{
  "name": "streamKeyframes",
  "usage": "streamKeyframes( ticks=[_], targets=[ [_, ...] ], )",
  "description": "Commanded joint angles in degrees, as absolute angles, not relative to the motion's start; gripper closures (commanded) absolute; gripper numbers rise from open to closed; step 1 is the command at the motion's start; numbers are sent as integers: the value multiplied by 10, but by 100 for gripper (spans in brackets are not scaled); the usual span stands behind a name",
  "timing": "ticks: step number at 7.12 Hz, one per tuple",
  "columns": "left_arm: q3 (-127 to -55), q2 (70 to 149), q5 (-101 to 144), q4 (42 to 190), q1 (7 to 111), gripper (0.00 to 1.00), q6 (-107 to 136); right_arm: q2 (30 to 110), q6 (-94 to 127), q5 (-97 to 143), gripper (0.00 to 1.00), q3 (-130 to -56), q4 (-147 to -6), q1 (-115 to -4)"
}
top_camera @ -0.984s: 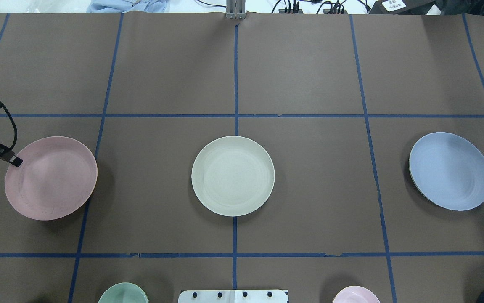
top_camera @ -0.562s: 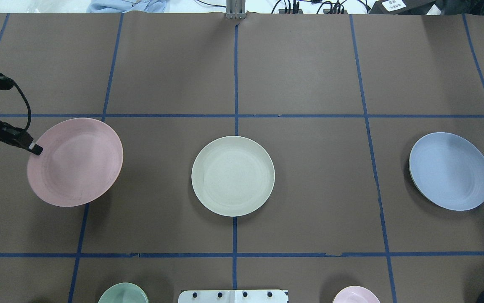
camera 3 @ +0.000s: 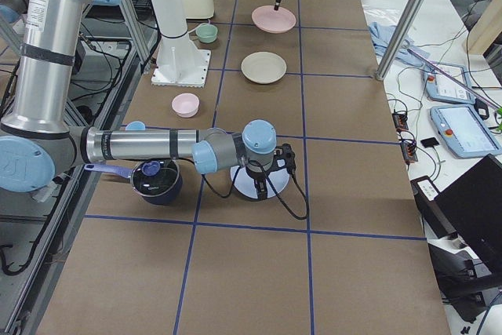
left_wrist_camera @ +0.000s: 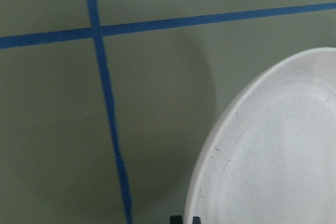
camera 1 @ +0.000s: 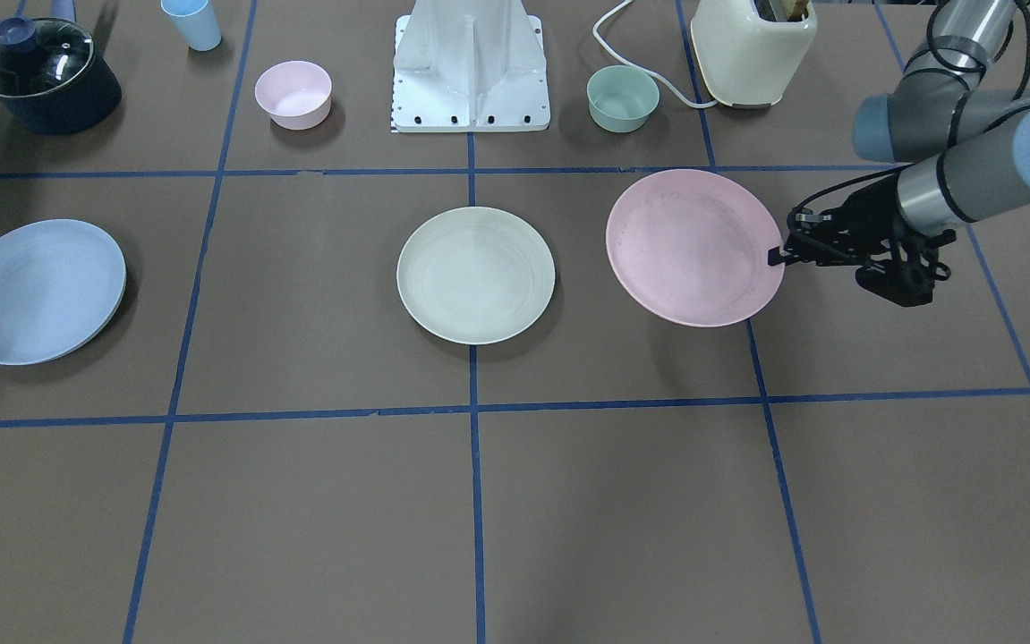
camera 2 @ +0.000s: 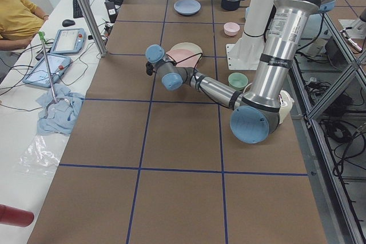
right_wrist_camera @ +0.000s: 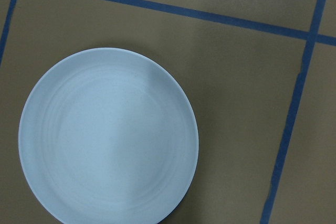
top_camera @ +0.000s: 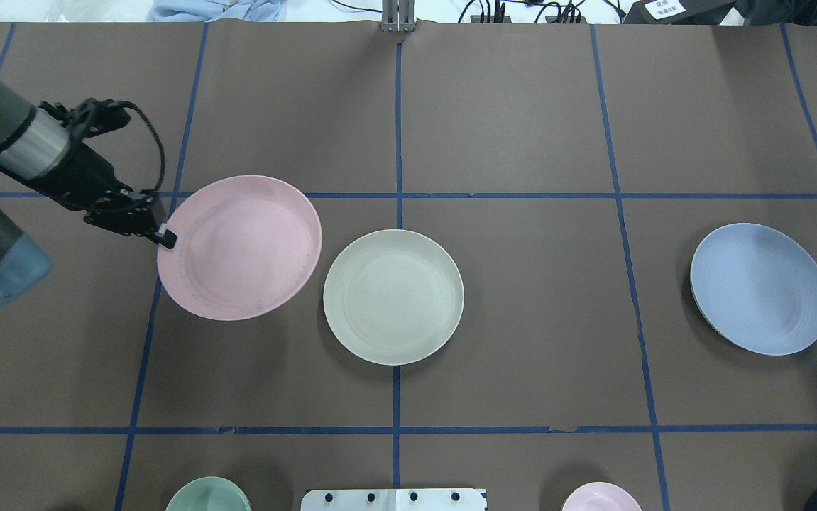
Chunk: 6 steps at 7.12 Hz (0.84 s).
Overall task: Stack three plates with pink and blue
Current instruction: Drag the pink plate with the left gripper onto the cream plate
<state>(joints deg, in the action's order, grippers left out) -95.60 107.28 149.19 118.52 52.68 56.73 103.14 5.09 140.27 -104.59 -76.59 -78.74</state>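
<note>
My left gripper is shut on the left rim of the pale pink plate and holds it above the table, just left of the cream plate. In the front view the pink plate hangs right of the cream plate, with the left gripper at its edge. The left wrist view shows the pink plate's rim. The light blue plate lies flat at the far right and fills the right wrist view. My right gripper shows in the exterior left and right views, near the blue plate. It is open.
Along the robot's side stand a small pink bowl, a mint-green bowl, a lidded dark pot, a blue cup, a cream toaster and the white robot base.
My left gripper has carried the pink plate to the right and a little farther from the robot, up beside the cream plate. The cream and blue plates have not moved.
</note>
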Motion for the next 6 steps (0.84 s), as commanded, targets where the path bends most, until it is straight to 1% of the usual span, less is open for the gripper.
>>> streamKeyframes(
  ticks=[1,2,4,6],
  targets=[
    [-949,1137,1433,1187,445,100,692,1029,51,1403,0,-1046,-766,-786],
    [-945,1158,1419,1187,423,100,718,1029,51,1404,0,-1046,-766,-786],
    [-932,1173,1383,1207,389,100,722,1029,51,1404,0,-1046,-766,-785],
    [-914,1177,1366,1266,376,100,722,1029,51,1404,0,-1047,-766,-785]
  ],
)
